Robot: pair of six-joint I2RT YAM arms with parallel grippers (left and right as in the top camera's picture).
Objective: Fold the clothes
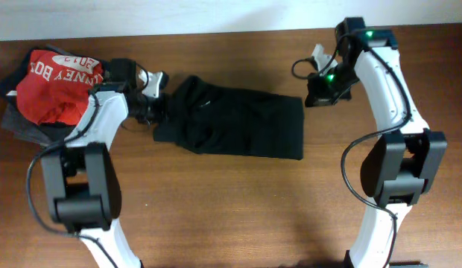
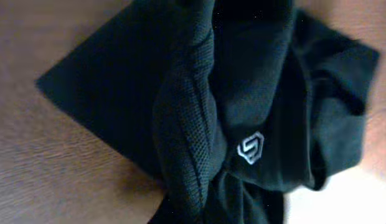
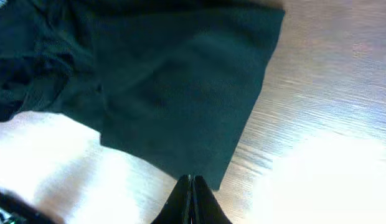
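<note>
Spread flat mid-frame in the overhead view: black garment (image 1: 238,123). Pinching its bunched left edge with left gripper (image 1: 156,110). Holding right gripper (image 3: 192,186) just beside its right edge, fingers pressed together, empty.

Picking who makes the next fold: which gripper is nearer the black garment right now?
Left. The left gripper is at the black garment's left edge, fabric bunched right against its camera. The right gripper sits just off the garment's right end, over the table.
</note>
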